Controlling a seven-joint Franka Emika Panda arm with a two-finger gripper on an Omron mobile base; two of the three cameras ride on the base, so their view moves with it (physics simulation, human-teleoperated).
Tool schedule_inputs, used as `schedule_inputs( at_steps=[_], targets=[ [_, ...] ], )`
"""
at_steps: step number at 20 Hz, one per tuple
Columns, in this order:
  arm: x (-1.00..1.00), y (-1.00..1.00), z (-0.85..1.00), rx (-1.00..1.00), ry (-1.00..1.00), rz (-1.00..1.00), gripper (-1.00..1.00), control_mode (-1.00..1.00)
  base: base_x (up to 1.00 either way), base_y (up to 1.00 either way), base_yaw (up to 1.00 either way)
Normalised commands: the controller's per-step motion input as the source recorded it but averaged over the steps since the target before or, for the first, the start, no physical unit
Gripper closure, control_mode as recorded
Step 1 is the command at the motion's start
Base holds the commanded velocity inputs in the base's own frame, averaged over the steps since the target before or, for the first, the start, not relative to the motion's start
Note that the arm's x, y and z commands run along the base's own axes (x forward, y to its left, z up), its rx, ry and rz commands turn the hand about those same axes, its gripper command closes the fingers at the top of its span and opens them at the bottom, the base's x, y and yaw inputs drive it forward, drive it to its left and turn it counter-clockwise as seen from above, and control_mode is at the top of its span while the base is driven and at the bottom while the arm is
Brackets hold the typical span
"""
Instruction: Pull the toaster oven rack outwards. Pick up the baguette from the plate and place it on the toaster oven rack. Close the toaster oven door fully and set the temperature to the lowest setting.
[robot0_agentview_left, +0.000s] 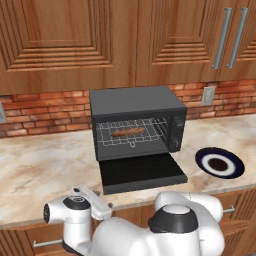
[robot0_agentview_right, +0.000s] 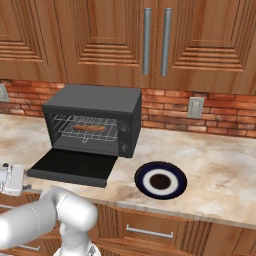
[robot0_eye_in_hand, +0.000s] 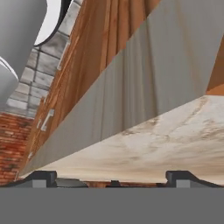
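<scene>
Inside the toaster oven (robot0_agentview_left: 137, 120), the baguette (robot0_agentview_left: 127, 132) lies flat on the toaster oven rack (robot0_agentview_left: 131, 136), about in the middle of the wire grid. The small brown loaf points left to right. The gripper (robot0_eye_in_hand: 112, 178) is well apart from it, down low in front of the counter (robot0_agentview_left: 45, 165) edge, off to the left of the oven. Its two dark fingertips (robot0_eye_in_hand: 41, 178) are spread wide with nothing between them. The hand view looks along the underside of the counter edge and the wood of the cabinets below it.

The toaster oven door (robot0_agentview_left: 141, 174) hangs open and lies flat on the counter, reaching nearly to the front edge. The space above the door is open. The control strip (robot0_agentview_left: 176, 132) sits at the right side of the oven front.

Just to the right of the oven is the plate (robot0_agentview_left: 219, 163), dark blue round the rim, with no food on it. It does not touch the oven or the door.

The counter is light marble. Behind the oven is a red brick wall (robot0_agentview_left: 45, 112) with an outlet (robot0_agentview_left: 208, 95), and wooden cupboards (robot0_agentview_left: 65, 40) hang above.
</scene>
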Motion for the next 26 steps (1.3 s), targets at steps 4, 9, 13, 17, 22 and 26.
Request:
schedule_inputs(
  at_steps=[4,9,13,17,22,26],
  targets=[
    [0.0,-0.22,0.0,0.0,0.0,-0.04,-1.0,-1.0,0.0,0.0,0.0],
    [0.0,-0.24,0.0,0.0,0.0,-0.05,-1.0,-1.0,0.0,0.0,0.0],
    [0.0,-0.28,0.0,0.0,0.0,-0.03,-1.0,-1.0,0.0,0.0,0.0],
    [0.0,-0.35,0.0,0.0,-0.03,-0.01,-1.0,-1.0,0.0,0.0,0.0],
    [0.04,-0.38,0.15,0.01,-0.08,0.0,-1.0,-1.0,0.0,0.0,0.0],
    [0.24,-0.35,0.37,0.05,-0.08,0.0,-1.0,-1.0,0.0,0.0,0.0]
  ],
)
